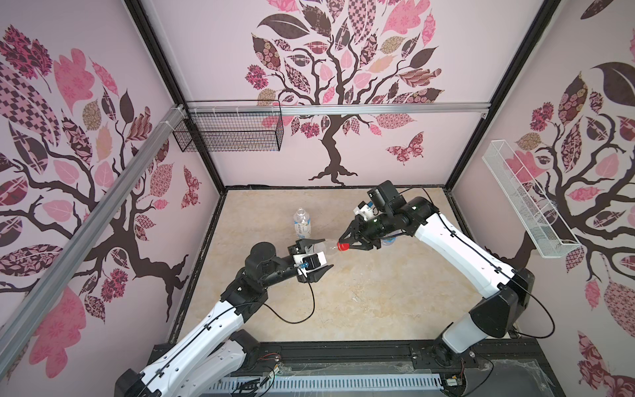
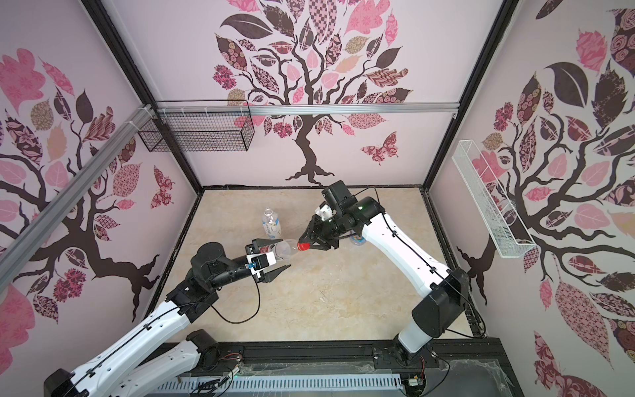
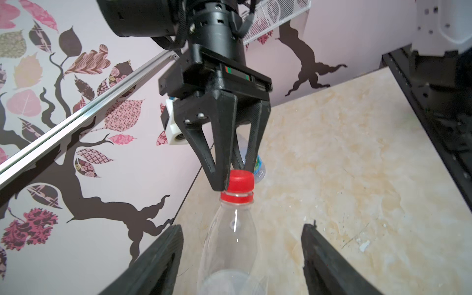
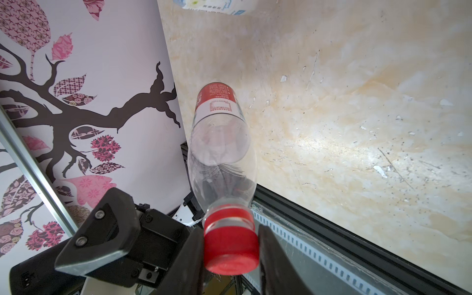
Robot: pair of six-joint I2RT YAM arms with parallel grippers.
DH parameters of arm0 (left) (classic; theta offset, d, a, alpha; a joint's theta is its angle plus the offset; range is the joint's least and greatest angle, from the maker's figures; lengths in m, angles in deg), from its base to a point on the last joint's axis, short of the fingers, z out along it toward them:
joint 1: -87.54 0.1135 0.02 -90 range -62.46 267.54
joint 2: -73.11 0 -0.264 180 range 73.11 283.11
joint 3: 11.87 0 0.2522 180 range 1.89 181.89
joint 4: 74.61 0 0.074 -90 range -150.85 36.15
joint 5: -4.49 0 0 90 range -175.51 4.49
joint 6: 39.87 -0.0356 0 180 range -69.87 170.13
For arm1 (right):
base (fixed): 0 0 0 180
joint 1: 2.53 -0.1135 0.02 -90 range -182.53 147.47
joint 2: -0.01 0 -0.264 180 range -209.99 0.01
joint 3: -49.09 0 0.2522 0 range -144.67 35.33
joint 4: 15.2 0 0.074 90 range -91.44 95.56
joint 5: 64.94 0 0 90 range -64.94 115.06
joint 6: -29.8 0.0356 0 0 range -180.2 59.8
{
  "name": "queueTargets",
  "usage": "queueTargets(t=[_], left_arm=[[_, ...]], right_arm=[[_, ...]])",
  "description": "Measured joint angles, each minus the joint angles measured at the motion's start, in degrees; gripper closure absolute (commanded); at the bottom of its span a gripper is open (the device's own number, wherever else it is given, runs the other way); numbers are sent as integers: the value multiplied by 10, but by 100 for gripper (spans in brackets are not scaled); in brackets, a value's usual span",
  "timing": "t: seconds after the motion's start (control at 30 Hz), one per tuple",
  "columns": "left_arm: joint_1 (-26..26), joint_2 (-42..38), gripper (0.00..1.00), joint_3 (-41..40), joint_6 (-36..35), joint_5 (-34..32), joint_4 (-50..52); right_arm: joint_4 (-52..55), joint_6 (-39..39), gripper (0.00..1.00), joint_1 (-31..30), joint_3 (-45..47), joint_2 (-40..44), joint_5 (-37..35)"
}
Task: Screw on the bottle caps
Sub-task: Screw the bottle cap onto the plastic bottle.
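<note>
Right tool (image 1: 347, 243) pinches the red cap (image 3: 238, 182), which sits on the neck of the red-labelled bottle (image 4: 219, 143). The bottle is held lengthwise between the two tools, its base toward the left tool (image 1: 321, 255), whose jaws stand spread wide, clear of the bottle's sides. The taller bottle (image 1: 302, 223) stands upright just behind the left tool. The squat bluish bottle (image 2: 359, 240) is partly hidden under the right arm. These two bottles sit toward the middle of the bench (image 1: 378, 302), well away from its edges. The front half lies open down to the front rail.
</note>
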Motion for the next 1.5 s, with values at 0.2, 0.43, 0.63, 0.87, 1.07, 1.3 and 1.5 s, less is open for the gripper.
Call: queueTargets(t=[0.2, 0.43, 0.63, 0.87, 1.07, 1.3, 1.5], left_arm=[[0, 26, 2, 28, -33, -36, 114], [0, 107, 2, 31, -41, -60, 90], [0, 150, 9, 34, -47, -64, 64], [0, 128, 46, 16, -68, -70, 17], [-2, 93, 52, -12, -79, -90, -26], [-17, 92, 51, -23, -116, -137, -39], [-75, 95, 51, -33, -166, -194, -54]], right_arm=[[17, -26, 66, 0, -1, 7, 2], [35, -46, 66, 0, -1, 12, 9], [46, -61, 66, -1, -2, 15, 14], [40, -59, 66, -1, -2, 28, 19], [-1, -15, 66, -5, 21, 49, 24], [-75, 99, 60, 3, 83, 71, 26], [-144, 208, 51, 23, 153, 89, 28]])
